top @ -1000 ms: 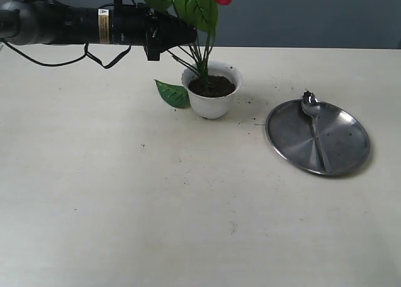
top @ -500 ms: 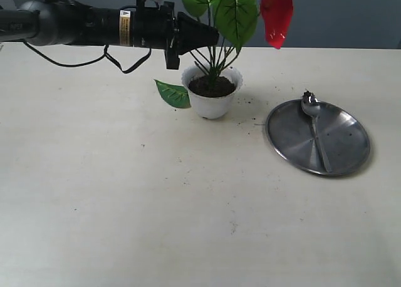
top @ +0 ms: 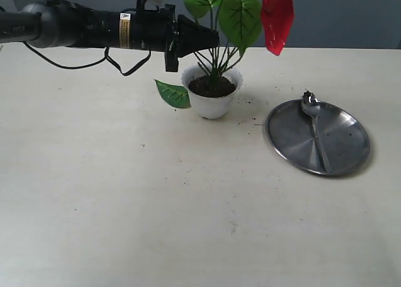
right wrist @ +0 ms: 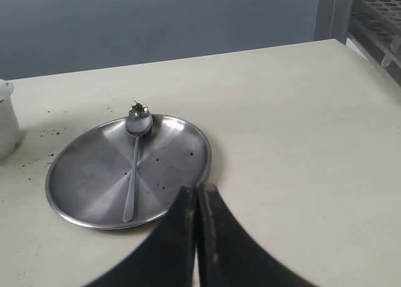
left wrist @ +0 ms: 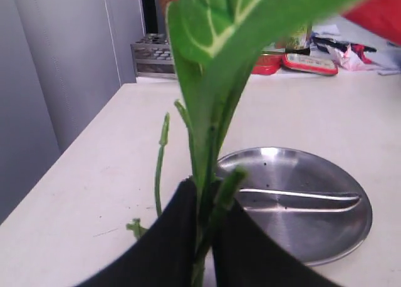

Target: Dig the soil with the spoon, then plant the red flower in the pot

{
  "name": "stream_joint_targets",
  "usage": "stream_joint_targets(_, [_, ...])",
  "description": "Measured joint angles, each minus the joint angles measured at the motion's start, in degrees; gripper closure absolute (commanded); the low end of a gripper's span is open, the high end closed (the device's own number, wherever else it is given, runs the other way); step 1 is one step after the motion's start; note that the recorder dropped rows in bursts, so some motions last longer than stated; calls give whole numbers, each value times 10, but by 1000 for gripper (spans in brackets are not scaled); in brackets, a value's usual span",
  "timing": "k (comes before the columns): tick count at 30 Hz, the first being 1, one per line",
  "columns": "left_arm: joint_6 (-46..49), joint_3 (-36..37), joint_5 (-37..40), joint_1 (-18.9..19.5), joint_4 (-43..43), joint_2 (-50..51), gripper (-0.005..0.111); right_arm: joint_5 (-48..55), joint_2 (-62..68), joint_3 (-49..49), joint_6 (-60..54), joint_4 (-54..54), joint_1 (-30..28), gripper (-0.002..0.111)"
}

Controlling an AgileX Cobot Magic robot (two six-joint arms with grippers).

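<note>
The red flower (top: 277, 17) stands with its thin stems in the dark soil (top: 212, 85) of the white scalloped pot (top: 213, 105). Its green leaves (top: 238, 14) spread above the pot. My left gripper (top: 212, 39) reaches in from the left and is shut on the stems (left wrist: 207, 130) just above the pot, with the black fingers (left wrist: 178, 237) pressed on both sides. The spoon (top: 316, 127) lies on the steel plate (top: 351, 152), with soil on its bowl. My right gripper (right wrist: 198, 190) is shut and empty, hovering near the plate's (right wrist: 81, 174) edge, apart from the spoon (right wrist: 133, 174).
A green leaf (top: 173, 93) lies on the table against the pot's left side. Soil crumbs (top: 250, 102) are scattered between the pot and the plate. A grey wall runs behind the table's far edge. The right arm is out of the exterior view.
The left arm has moved right with the flower. The bloom has swung from above the pot to its upper right. The jaws have closed tighter on the stems.
</note>
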Motion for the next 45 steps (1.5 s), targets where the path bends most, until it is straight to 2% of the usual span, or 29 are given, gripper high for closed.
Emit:
stream_joint_targets(3, [3, -1, -2, 0, -20, 16, 106, 0, 0, 0, 0, 0, 0, 108])
stream_joint_targets(9, [4, -1, 2, 0, -5, 35, 106, 0, 0, 0, 0, 0, 0, 108])
stream_joint_targets(23, [4, -1, 5, 52, -19, 36, 106, 0, 0, 0, 0, 2, 0, 108])
stream_joint_targets(39, [2, -1, 6, 51, -23, 38, 106, 0, 0, 0, 0, 2, 0, 108])
stream_joint_targets(45, [-4, -1, 9, 51, -22, 37, 85, 0, 0, 0, 0, 2, 0, 108])
